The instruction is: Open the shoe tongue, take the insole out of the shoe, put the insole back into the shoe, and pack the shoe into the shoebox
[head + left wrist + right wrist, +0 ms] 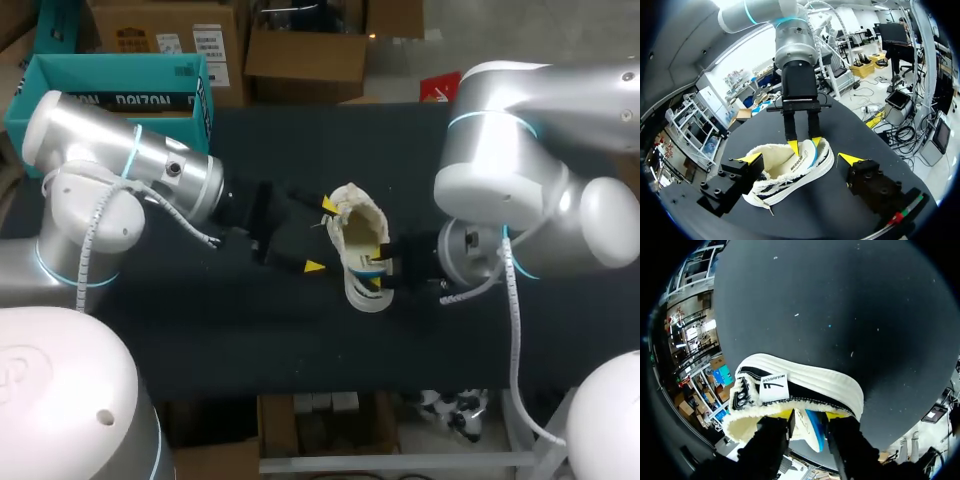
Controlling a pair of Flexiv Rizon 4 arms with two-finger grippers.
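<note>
The cream shoe (360,245) sits mid-frame on the black worktop (300,340). The right gripper (378,270) has its fingers partly open inside the shoe's opening. The left gripper (321,236), just left of the shoe, spreads its fingers wide.

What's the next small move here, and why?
Probably draw the left tool back to get it clear of the shoe. Its fingers stand open on either side of the shoe, while the right tool has its fingers partly open around a cream and blue piece at the opening, perhaps the insole, ready to grip.
</note>
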